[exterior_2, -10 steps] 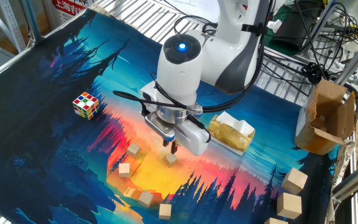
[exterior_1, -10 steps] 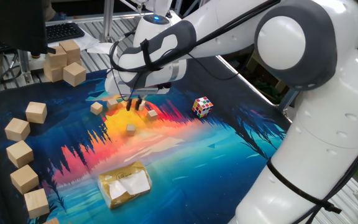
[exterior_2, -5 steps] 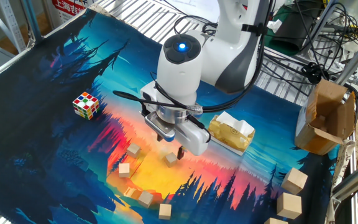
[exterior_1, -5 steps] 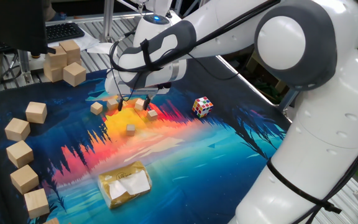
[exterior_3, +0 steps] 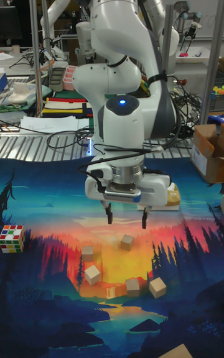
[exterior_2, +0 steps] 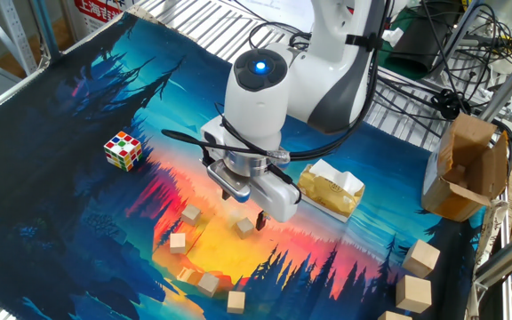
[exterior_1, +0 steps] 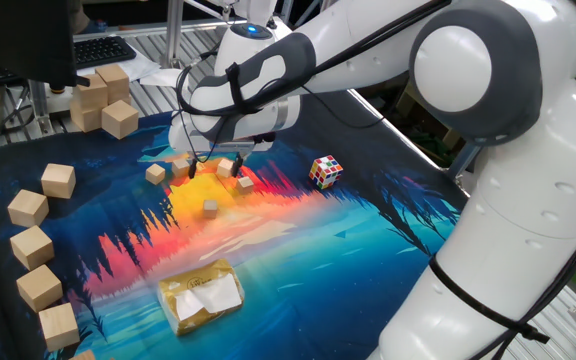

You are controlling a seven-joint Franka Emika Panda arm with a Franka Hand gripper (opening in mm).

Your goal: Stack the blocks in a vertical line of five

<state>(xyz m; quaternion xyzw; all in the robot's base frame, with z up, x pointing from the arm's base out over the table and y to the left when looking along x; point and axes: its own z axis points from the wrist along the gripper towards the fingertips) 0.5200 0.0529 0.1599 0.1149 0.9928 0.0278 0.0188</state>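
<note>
Directly above the lone block [exterior_3: 127, 242] lying apart from the other four blocks [exterior_3: 121, 277] on the tabletop [exterior_3: 37, 308], the claw [exterior_3: 126, 218] hangs released and empty, its fingers straddling that block, which sits just below and between them.

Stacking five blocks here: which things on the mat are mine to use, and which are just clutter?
Yours:
- five small tan blocks, loose on the mat's orange patch
- gripper, open above them

Clutter:
- puzzle cube
- yellow packet
- larger wooden cubes along the mat's edge
- cardboard box
</note>
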